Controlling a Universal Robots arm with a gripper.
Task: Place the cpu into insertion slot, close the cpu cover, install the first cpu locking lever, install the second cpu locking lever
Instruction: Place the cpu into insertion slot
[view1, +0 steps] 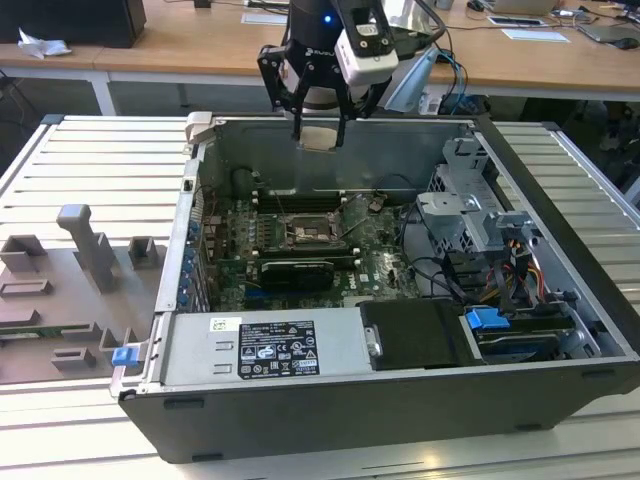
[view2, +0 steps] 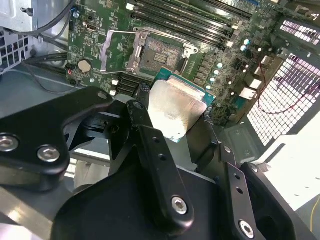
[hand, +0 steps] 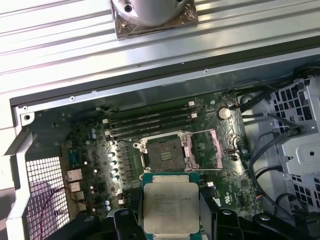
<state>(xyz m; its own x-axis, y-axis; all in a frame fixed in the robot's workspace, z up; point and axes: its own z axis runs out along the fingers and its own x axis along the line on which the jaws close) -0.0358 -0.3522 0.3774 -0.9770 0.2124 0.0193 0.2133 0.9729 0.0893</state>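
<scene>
One gripper (view1: 320, 128) is pinching the cpu (view1: 322, 137) by two opposite edges, pressed tight against it, and is hanging roughly over the slot, well above the board (view1: 385, 262). The slot (view1: 305, 232) is lying roughly straight below the cpu, just beside the memory slots (view1: 300, 200). It is sitting uncovered, and the cover (hand: 226, 145) is resting flipped open at its side. The cpu's edges are running roughly square with the slot's.
</scene>
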